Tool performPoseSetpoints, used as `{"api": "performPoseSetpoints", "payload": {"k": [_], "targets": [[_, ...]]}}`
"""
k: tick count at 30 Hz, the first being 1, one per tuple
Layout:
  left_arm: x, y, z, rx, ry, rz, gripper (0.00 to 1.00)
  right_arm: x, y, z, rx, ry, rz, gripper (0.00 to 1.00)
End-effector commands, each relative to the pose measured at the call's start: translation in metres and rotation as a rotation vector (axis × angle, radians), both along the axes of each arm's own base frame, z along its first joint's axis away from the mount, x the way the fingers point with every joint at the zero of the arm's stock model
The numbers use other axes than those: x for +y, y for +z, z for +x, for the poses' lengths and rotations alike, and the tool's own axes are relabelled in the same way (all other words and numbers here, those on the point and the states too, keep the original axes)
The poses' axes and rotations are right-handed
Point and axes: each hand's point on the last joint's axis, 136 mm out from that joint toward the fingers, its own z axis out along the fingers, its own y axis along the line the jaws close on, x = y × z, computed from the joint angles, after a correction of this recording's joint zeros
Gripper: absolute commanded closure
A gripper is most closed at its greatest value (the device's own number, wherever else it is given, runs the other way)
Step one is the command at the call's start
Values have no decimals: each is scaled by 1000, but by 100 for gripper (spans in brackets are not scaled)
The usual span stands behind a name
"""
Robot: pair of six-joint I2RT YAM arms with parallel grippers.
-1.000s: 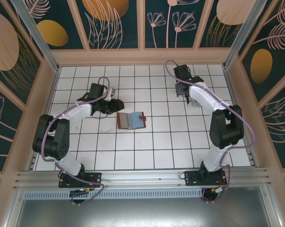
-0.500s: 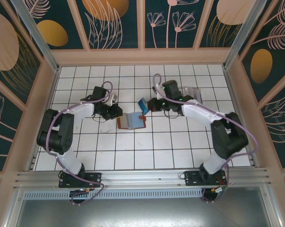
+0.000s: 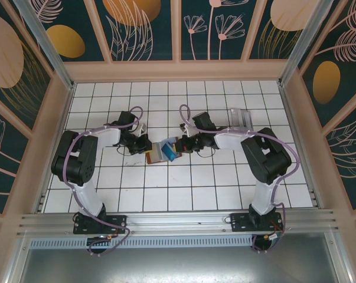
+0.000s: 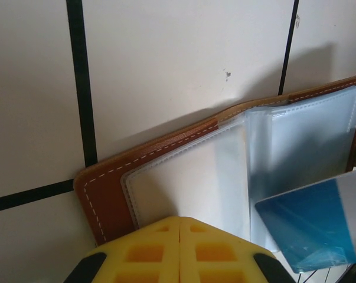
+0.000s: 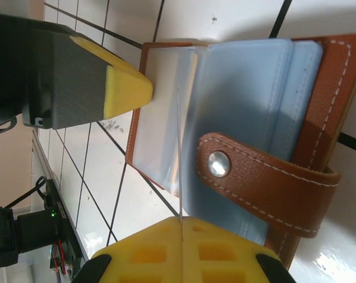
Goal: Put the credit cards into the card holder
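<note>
Two hands meet over the holder [image 3: 159, 150], which lies open in the middle of the bench [image 3: 225, 177] on white tiles with black lines. It is a brown leather-look fold with pale stitching along its rim. Inside it are glossy, clear plastic sleeves [image 4: 189, 177], soft and slightly rumpled. A rounded strap [image 5: 266, 183] with a metal snap [image 5: 218, 164] lies across the sleeves.

My left hand [image 4: 179, 236] is clenched on nothing I can see. Its yellow, waffle-textured pads [image 4: 148, 250] are pressed flat together, and the tip sits at the outer sleeve's edge, near the holder's corner.

My right hand [image 5: 181, 233] is clenched on a card [image 4: 310, 227]. The card is thin, stiff and blue with a pale stripe. From the right wrist it shows edge-on as a fine line standing over the sleeves. One corner overlaps them, but I cannot tell whether it sits inside a pocket.

A clear plastic tray lies well apart from the holder, towards the far right of the bench.
</note>
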Motion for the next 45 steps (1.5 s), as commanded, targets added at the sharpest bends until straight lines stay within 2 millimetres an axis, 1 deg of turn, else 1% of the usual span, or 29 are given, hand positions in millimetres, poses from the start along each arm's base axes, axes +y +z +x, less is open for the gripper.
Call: {"api": "performPoseSetpoints", "payload": {"k": [1, 5, 7, 11, 12, 14, 16, 19, 23, 26, 29, 33, 37, 42, 45], "targets": [[3, -3, -3, 11, -6, 19, 91, 7, 2, 4, 8, 11, 33, 100], [2, -4, -4, 18, -13, 8, 92, 4, -7, 12, 13, -20, -15, 100], [5, -1, -3, -1, -3, 30, 92, 5, -8, 12, 20, -22, -11, 100], [9, 12, 1, -47, 11, 35, 92, 5, -11, 14, 18, -35, -21, 100], [14, 7, -6, -29, 16, 46, 92, 5, -12, 15, 22, -36, -21, 100], [15, 7, -8, -26, 25, 42, 92, 8, -15, 15, 38, -29, -9, 100], [13, 7, -11, -14, 21, 23, 92, 12, -21, 13, 58, -21, -5, 100], [7, 13, -18, -18, 0, -30, 95, 19, -23, 14, 60, -16, 4, 100], [11, 5, -29, 12, -5, -8, 99, 20, -25, 21, 49, -53, -5, 100], [14, -7, -35, 44, 5, 2, 100, 18, -29, 28, 39, -113, -29, 100], [10, -9, -38, 60, 7, -27, 100, 23, -33, 23, 41, -142, -36, 100], [11, -10, -39, 56, 16, -24, 100, 34, -32, 12, 48, -185, -4, 100], [10, -13, -41, 69, 9, -26, 100, 40, -31, 9, 28, -205, 2, 100], [9, -12, -40, 70, 5, -29, 100, 38, -33, 8, 17, -204, 2, 100], [11, -12, -39, 63, 8, -21, 100, 37, -30, 9, 1, -212, 19, 100]]}}
